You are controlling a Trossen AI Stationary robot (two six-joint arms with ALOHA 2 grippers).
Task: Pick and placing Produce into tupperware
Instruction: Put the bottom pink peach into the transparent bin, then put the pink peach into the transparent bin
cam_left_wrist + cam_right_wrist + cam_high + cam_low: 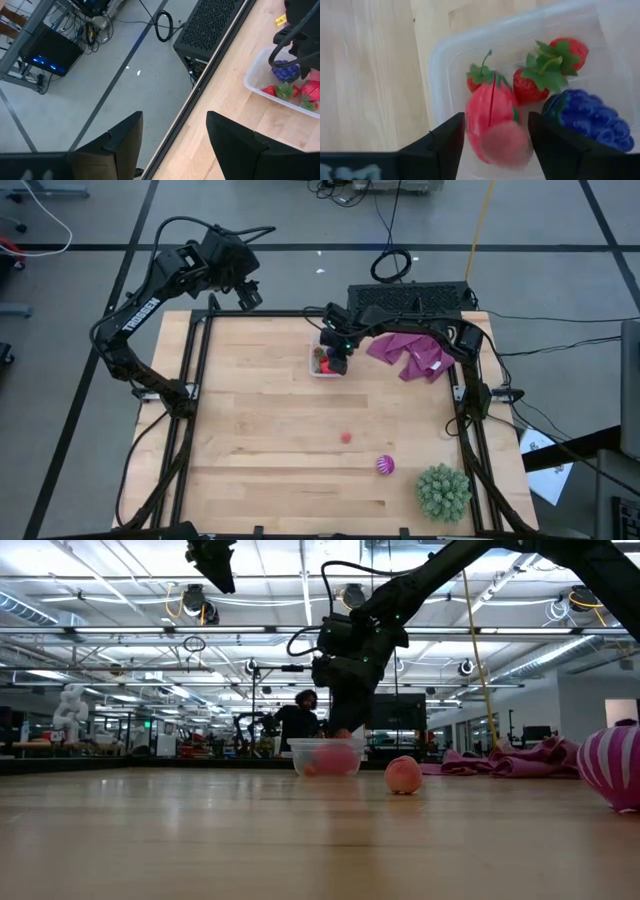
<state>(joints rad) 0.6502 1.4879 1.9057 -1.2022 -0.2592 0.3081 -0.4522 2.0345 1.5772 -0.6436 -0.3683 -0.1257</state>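
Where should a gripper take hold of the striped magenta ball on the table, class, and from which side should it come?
Across its widest middle, coming straight down from above. The striped magenta ball is round, so only fingers closing on opposite sides at mid-height will probably keep it from squirting out. It sits alone on the bare table, apart from the green spiky ball, leaving room around it.

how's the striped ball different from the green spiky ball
The striped ball is magenta with pale stripes and smooth; the green spiky ball is green and covered in spikes. The striped ball is far smaller. Both are round and lie loose on the table, close together, outside the tupperware.
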